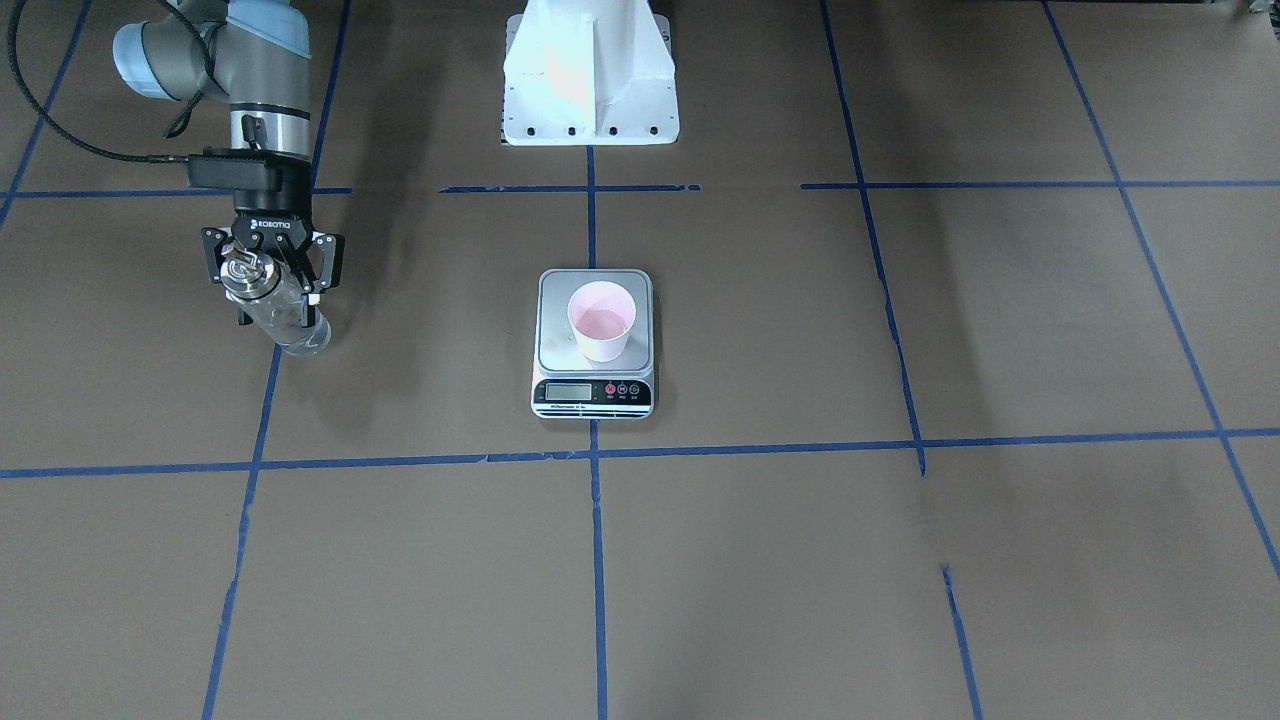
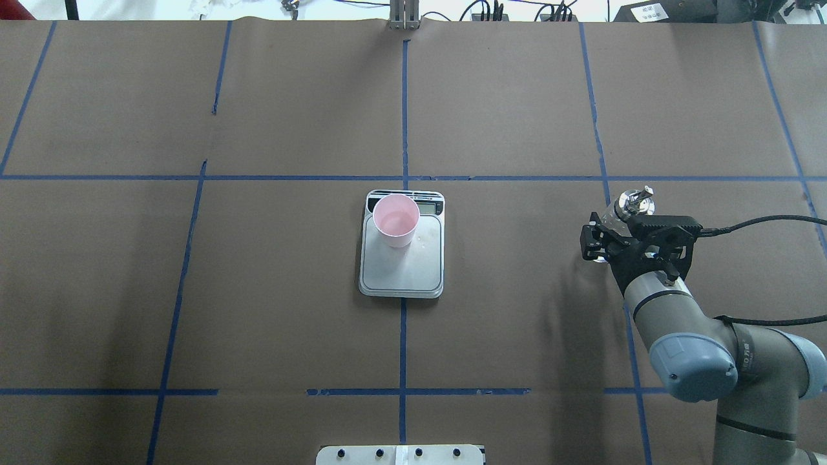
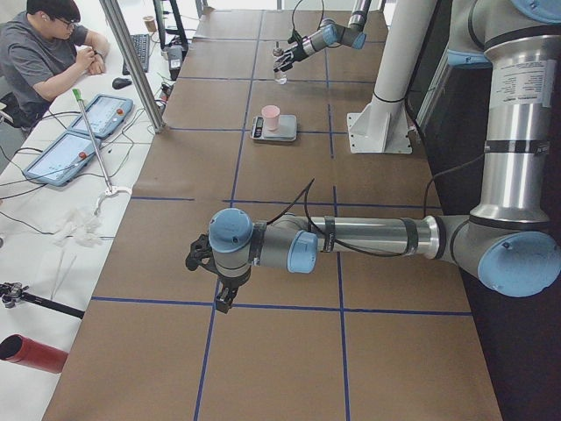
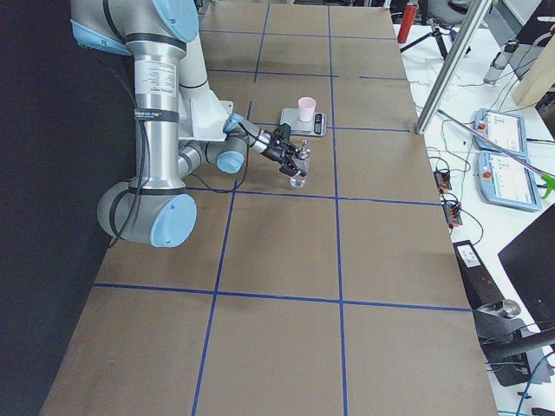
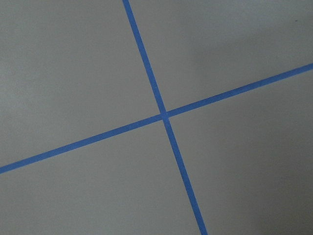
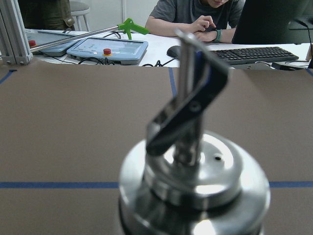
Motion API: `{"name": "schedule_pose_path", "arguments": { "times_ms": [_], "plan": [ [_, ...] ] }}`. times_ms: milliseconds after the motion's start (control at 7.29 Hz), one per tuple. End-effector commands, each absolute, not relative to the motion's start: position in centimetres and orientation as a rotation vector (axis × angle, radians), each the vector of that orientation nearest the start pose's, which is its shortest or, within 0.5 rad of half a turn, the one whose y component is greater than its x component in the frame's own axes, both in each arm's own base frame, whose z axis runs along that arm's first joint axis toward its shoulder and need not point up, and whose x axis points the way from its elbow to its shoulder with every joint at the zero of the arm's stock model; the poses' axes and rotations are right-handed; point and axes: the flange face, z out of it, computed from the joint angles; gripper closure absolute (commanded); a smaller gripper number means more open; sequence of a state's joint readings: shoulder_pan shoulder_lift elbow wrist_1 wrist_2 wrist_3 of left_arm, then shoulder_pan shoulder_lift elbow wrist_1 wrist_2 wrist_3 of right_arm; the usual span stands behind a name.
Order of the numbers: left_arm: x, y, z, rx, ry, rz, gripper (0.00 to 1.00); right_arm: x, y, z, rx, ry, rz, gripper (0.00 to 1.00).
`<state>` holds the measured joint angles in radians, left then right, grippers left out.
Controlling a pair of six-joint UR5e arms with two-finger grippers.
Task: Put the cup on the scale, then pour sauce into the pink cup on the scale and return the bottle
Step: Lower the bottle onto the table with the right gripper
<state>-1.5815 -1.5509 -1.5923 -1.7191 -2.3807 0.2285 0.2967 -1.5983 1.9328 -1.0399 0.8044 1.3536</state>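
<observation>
The pink cup (image 1: 601,320) (image 2: 395,219) stands upright on the silver platform of the scale (image 1: 560,330) (image 2: 413,271), toward its display end. Well off to the robot's right, the clear glass bottle (image 1: 285,320) (image 4: 297,173) is upright with its base at the table. My right gripper (image 1: 275,295) (image 2: 614,239) is shut on the bottle's body from the side. The bottle's metal cap and spout (image 6: 195,176) fill the right wrist view. The sauce in the glass is too clear to judge. My left gripper (image 3: 203,272) hangs high over the table far from the scale; I cannot tell its state.
The white robot base (image 1: 590,80) stands behind the scale. Brown paper with blue tape lines (image 5: 164,116) covers the table. A person sits at a desk with tablets and a keyboard (image 6: 254,55) beyond the table's far edge.
</observation>
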Motion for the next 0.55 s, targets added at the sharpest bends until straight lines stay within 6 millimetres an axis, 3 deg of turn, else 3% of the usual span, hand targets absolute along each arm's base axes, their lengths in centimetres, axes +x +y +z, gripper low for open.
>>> {"name": "schedule_pose_path", "arguments": {
  "times_ms": [0, 412],
  "plan": [
    [-6.64, -49.18, 64.05, 0.237, 0.788, 0.266, 0.0, -40.32, -33.39, 44.28, 0.901, -0.588, 0.39, 0.87],
    [-6.65, -49.19, 64.04, 0.238, 0.788, 0.266, 0.0, -40.6, -33.38, 44.37, 0.899, -0.588, 0.387, 0.84]
  ]
}}
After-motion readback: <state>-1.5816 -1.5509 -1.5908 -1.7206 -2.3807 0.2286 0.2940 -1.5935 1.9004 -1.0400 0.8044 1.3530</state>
